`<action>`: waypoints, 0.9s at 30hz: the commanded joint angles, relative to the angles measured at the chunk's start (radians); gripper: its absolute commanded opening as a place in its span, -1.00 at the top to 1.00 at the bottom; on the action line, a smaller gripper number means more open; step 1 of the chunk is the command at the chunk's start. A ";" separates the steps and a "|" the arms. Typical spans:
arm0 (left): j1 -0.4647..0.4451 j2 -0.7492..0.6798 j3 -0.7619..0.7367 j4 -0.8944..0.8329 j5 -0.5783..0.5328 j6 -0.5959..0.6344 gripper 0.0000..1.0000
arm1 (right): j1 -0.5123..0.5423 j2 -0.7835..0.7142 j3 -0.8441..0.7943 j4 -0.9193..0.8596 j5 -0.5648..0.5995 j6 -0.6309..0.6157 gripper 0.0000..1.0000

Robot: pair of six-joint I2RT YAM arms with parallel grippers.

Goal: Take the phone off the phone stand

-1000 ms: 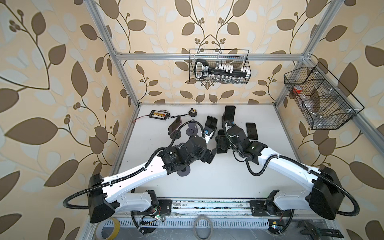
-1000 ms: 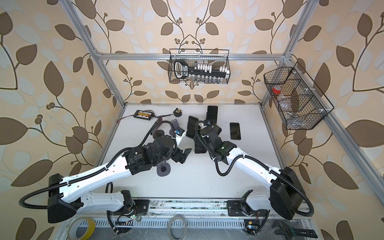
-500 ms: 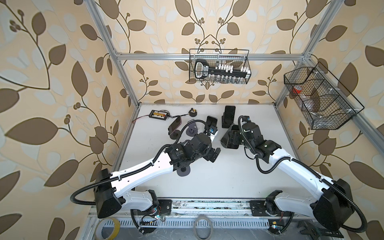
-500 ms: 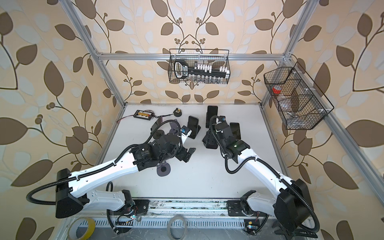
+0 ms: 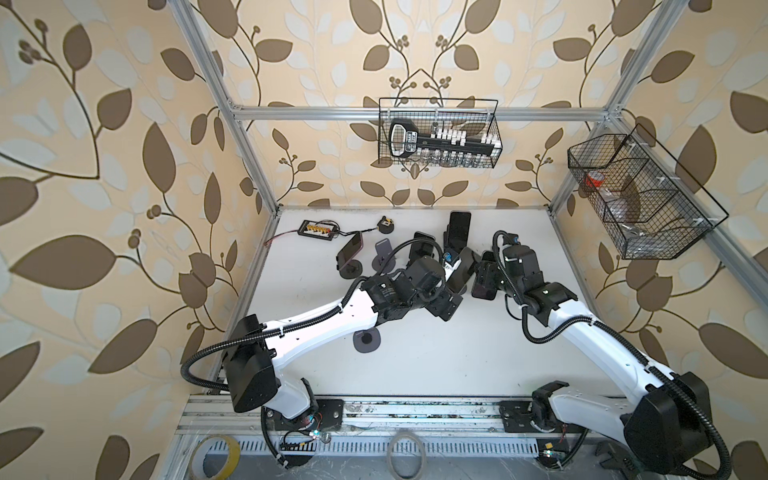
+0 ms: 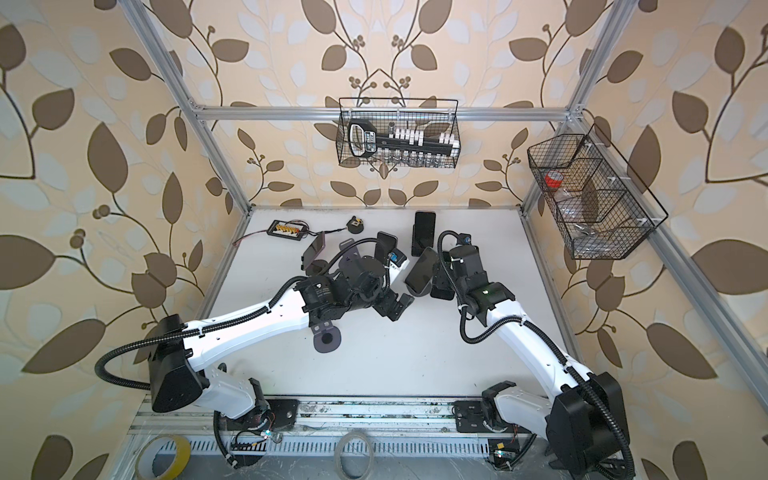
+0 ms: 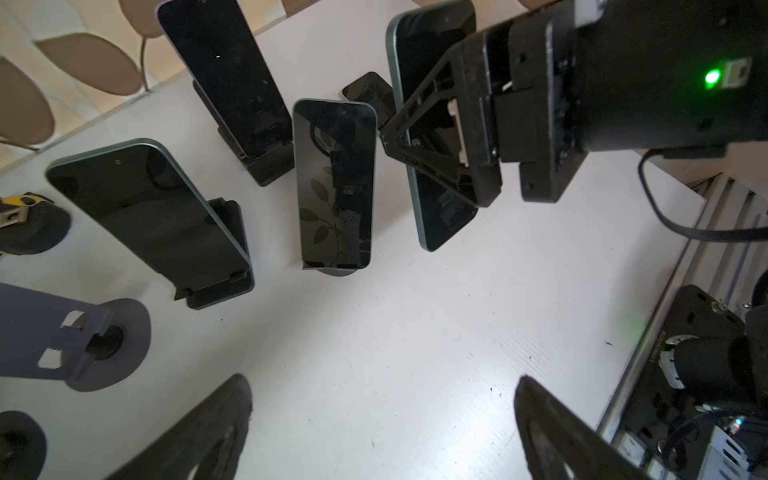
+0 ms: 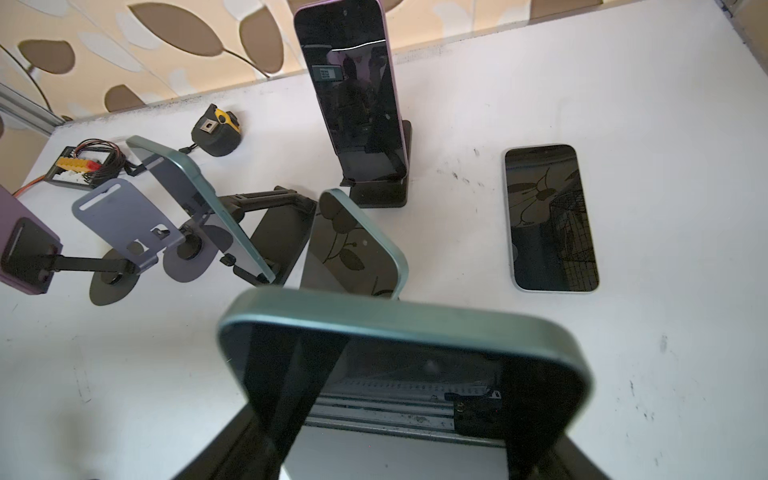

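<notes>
My right gripper point(image 8: 399, 449) is shut across the width of a green-edged phone point(image 8: 403, 374) with a dark screen. The phone hangs above the table, touching no phone stand, as both top views point(image 5: 484, 289) point(image 6: 441, 291) and the left wrist view point(image 7: 440, 208) show. Just ahead of it another green phone point(image 8: 353, 253) leans on a grey stand point(image 7: 332, 272). My left gripper point(image 7: 382, 399) is open over bare table, to the left of the held phone point(image 5: 446, 305), with nothing between its fingers.
More phones lean on stands: a purple one point(image 8: 353, 95) at the back, a green one point(image 8: 199, 208) on a black stand, and a purple one point(image 5: 351, 251) at the left. A phone point(image 8: 548, 216) lies flat on the right. Empty grey stands point(image 8: 124, 216) point(image 5: 366, 340) and a wired board point(image 5: 318, 228) are there too.
My right gripper has carried the phone to the right, away from the middle. The left gripper has followed a little to the right and stayed open.
</notes>
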 commanded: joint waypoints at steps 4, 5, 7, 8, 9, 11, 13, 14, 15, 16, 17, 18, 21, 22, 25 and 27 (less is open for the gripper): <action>0.009 0.014 0.028 0.020 0.069 0.010 -0.98 | -0.011 -0.027 -0.018 -0.003 -0.001 -0.017 0.03; 0.009 0.012 0.021 0.016 0.070 0.012 -0.98 | -0.013 -0.030 -0.021 -0.007 0.000 -0.018 0.03; 0.009 0.008 0.007 0.015 0.076 0.013 -0.97 | -0.015 -0.035 -0.027 -0.018 0.004 -0.019 0.03; 0.010 0.005 -0.002 0.016 0.077 0.013 -0.98 | -0.015 -0.038 -0.031 -0.024 0.008 -0.018 0.03; 0.009 0.003 -0.009 0.016 0.078 0.013 -0.97 | -0.017 -0.042 -0.034 -0.027 0.009 -0.019 0.03; 0.009 0.000 -0.026 0.023 0.082 0.011 -0.98 | -0.017 -0.047 -0.041 -0.037 0.018 -0.018 0.03; 0.009 0.000 -0.039 0.031 0.080 0.013 -0.98 | -0.022 -0.048 -0.043 -0.049 0.029 -0.022 0.03; 0.009 0.001 -0.045 0.034 0.077 0.013 -0.97 | -0.025 -0.048 -0.045 -0.055 0.038 -0.024 0.03; 0.009 0.004 -0.047 0.034 0.077 0.013 -0.98 | -0.029 -0.047 -0.045 -0.063 0.047 -0.025 0.03; 0.008 0.004 -0.045 0.026 0.081 0.012 -0.98 | -0.034 -0.047 -0.046 -0.070 0.055 -0.027 0.05; 0.008 0.006 -0.040 0.019 0.087 0.011 -0.98 | -0.041 -0.048 -0.050 -0.074 0.059 -0.030 0.05; 0.008 0.007 -0.036 0.012 0.095 0.013 -0.98 | -0.048 -0.049 -0.053 -0.076 0.060 -0.032 0.05; 0.008 0.009 -0.034 0.008 0.107 0.018 -0.97 | -0.081 -0.041 -0.062 -0.080 0.041 -0.039 0.07; 0.008 0.008 -0.032 0.007 0.109 0.019 -0.97 | -0.096 -0.034 -0.063 -0.089 0.035 -0.040 0.07; 0.008 0.004 -0.030 0.004 0.109 0.018 -0.98 | -0.141 -0.004 -0.058 -0.117 0.025 -0.047 0.07; 0.008 -0.002 -0.032 0.004 0.103 0.017 -0.98 | -0.176 0.016 -0.057 -0.126 0.007 -0.056 0.07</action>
